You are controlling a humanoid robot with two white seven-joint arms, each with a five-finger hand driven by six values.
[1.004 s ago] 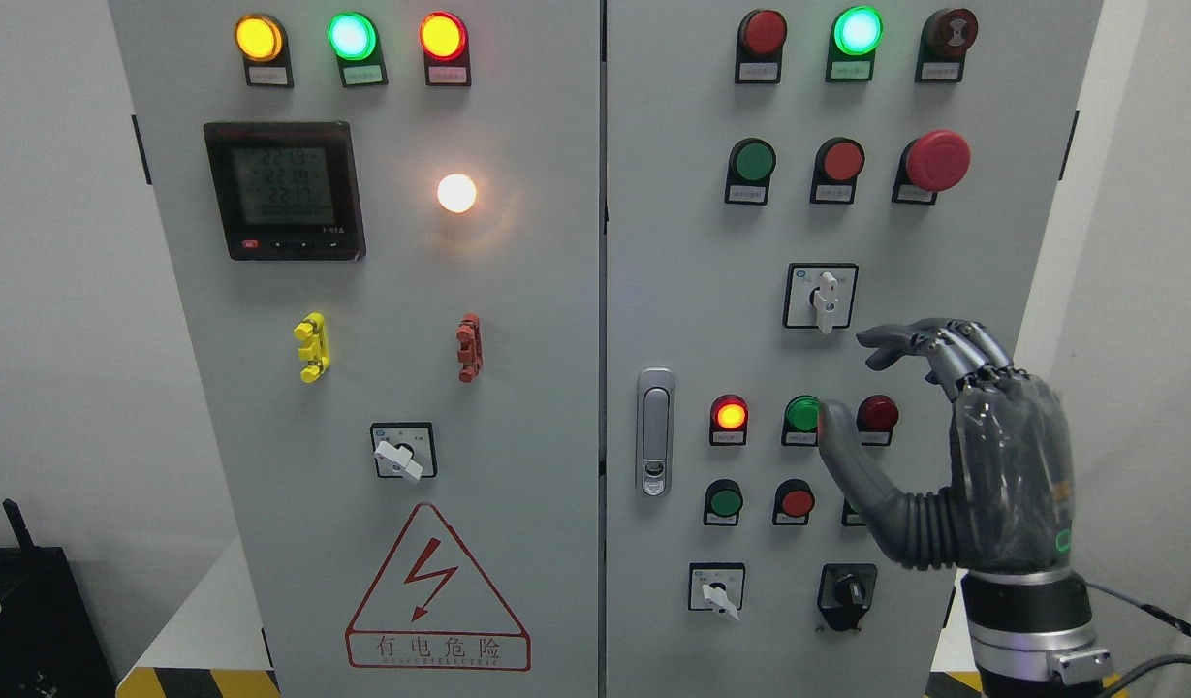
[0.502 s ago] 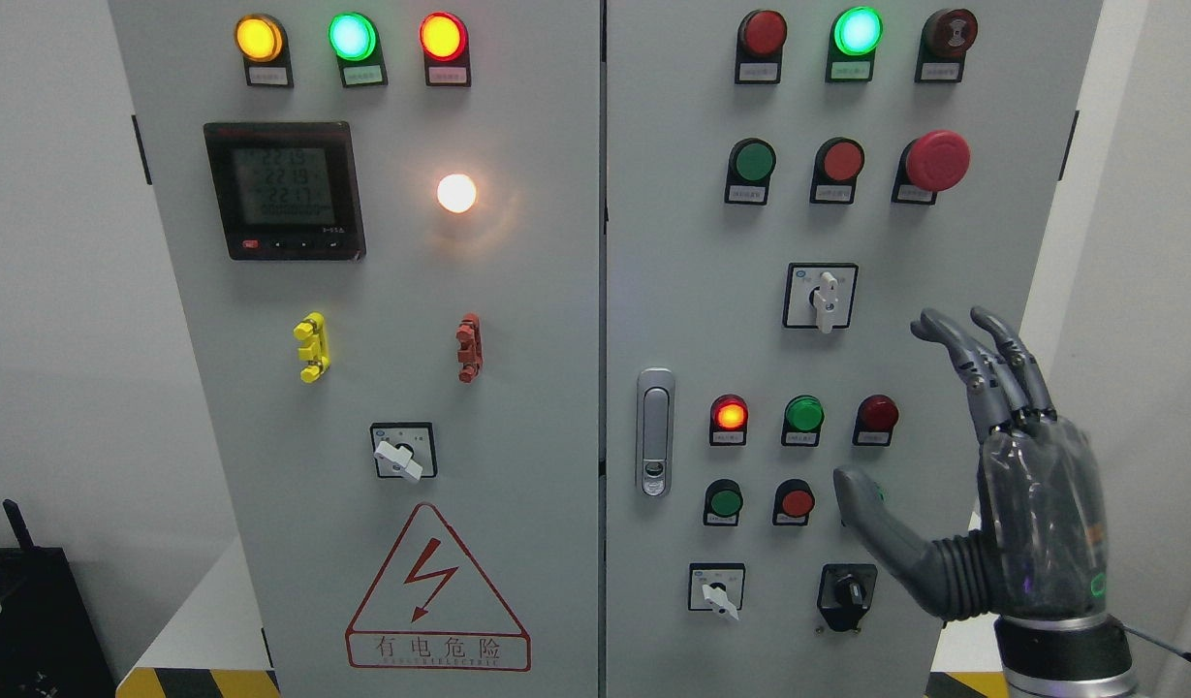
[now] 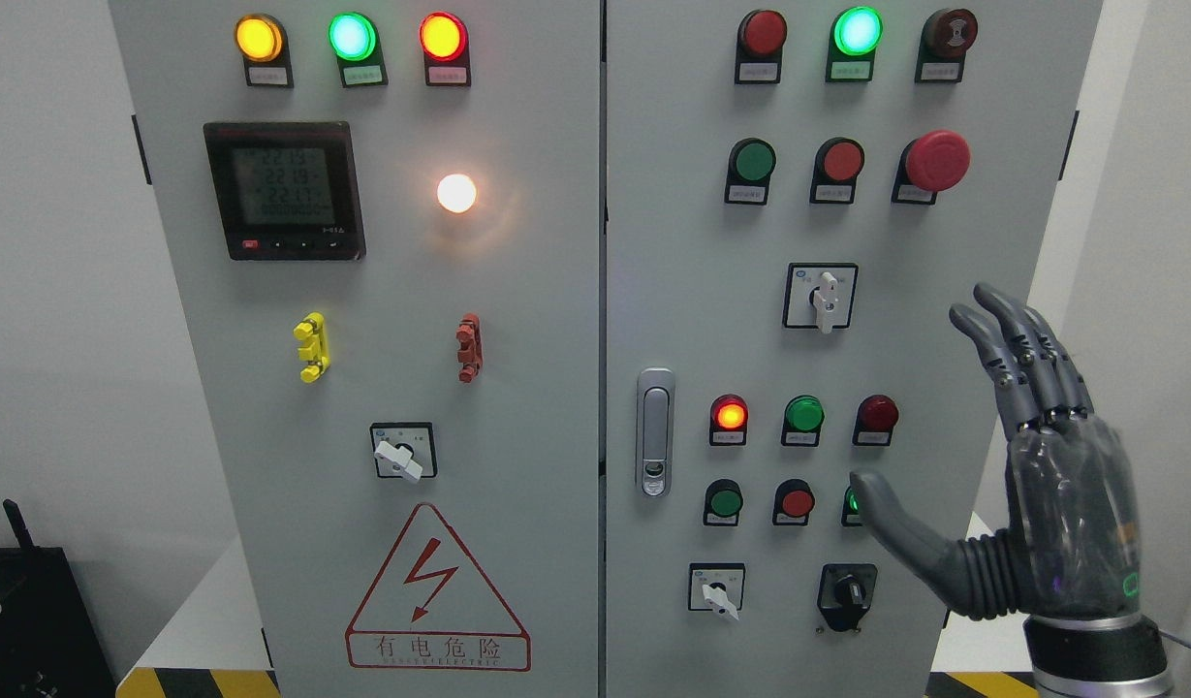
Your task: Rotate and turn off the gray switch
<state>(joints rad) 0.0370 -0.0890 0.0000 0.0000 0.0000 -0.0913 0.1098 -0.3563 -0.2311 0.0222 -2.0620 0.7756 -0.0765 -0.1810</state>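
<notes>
Hovering right hand [image 3: 1026, 494] at panel's [image 3: 692, 320] right edge | fingers [image 3: 1017, 349] spread, thumb out, grasping nothing | gray switch [image 3: 821, 297] up-left, well apart, handle vertical | open palm likely keeps clear of buttons | left arm unseen

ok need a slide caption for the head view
Right hand open, fingers spread, beside the control cabinet, clear of the gray rotary switch.

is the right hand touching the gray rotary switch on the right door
Apart. The head view shows the right hand open at the cabinet's right edge, with bare panel between its fingers and the gray rotary switch.
</notes>
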